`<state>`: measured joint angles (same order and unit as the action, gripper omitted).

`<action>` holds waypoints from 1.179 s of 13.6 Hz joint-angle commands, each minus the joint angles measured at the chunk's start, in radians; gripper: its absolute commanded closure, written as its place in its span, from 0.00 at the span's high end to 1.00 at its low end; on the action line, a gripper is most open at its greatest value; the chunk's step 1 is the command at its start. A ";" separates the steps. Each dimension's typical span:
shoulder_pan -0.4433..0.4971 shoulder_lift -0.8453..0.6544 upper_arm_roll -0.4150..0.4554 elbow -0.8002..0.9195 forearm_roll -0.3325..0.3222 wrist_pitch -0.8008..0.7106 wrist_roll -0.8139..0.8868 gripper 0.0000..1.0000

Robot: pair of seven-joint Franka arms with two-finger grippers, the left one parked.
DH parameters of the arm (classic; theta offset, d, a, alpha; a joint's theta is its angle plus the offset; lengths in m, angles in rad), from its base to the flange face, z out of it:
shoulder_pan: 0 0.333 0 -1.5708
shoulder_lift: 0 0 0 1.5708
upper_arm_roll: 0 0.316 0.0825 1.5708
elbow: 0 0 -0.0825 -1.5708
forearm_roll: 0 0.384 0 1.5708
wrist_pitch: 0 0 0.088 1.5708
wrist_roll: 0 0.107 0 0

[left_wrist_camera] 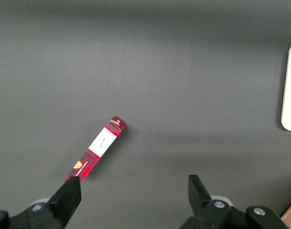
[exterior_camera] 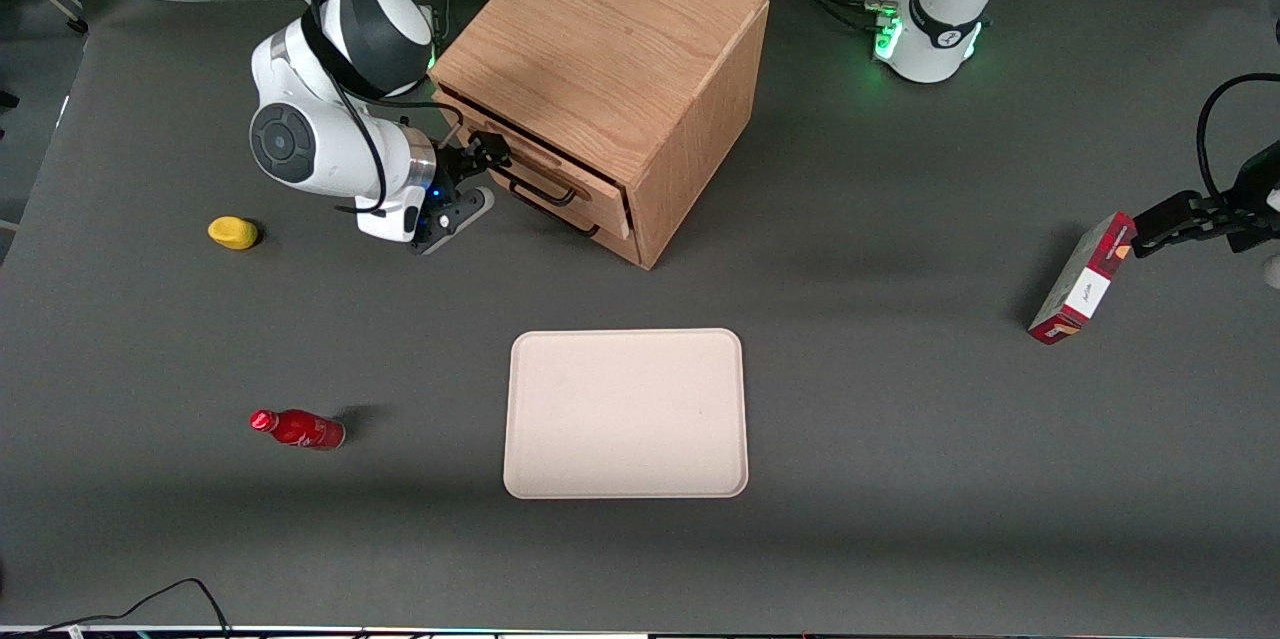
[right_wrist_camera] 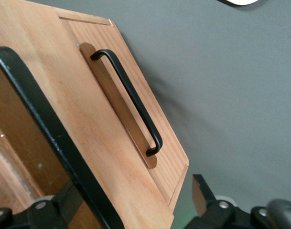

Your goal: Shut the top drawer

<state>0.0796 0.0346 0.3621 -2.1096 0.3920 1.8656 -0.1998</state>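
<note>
Oak boards make up the cabinet (exterior_camera: 610,69) that stands on the grey table (exterior_camera: 900,419), farther from the front camera than the pale tray (exterior_camera: 626,413). The top drawer (exterior_camera: 535,157) is seen pulled out a little from the cabinet front, its thin black handle (exterior_camera: 538,189) facing the working arm's end of the table. Beneath it the lower drawer (right_wrist_camera: 135,119) is shown shut flush in the wrist view, its own black handle (right_wrist_camera: 131,102) untouched.

The hand (exterior_camera: 487,155) is held right at the front of the top drawer, about level with its handle. In the wrist view the fingers (right_wrist_camera: 201,194) are seen spread apart, with the dark handle bar running between them; nothing is pinched.

The step in hand is judged to be the approach to the push: contact with the drawer front appears made or nearly made, and the drawer is not yet home. A straight push along the drawer's own line of travel is called for next, square to the front, so that the box is not skewed in its runners.

A yellow object (exterior_camera: 233,232) and a red bottle (exterior_camera: 298,428) lie on the table toward the working arm's end, well apart from the cabinet.
</note>
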 commanded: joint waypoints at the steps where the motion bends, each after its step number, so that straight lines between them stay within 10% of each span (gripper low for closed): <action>1: 0.000 -0.047 0.023 -0.043 0.033 0.012 0.039 1.00; 16: -0.008 -0.042 0.000 0.183 -0.051 -0.087 0.042 1.00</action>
<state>0.0765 0.0097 0.3730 -1.9901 0.3827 1.8336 -0.1754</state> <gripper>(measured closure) 0.000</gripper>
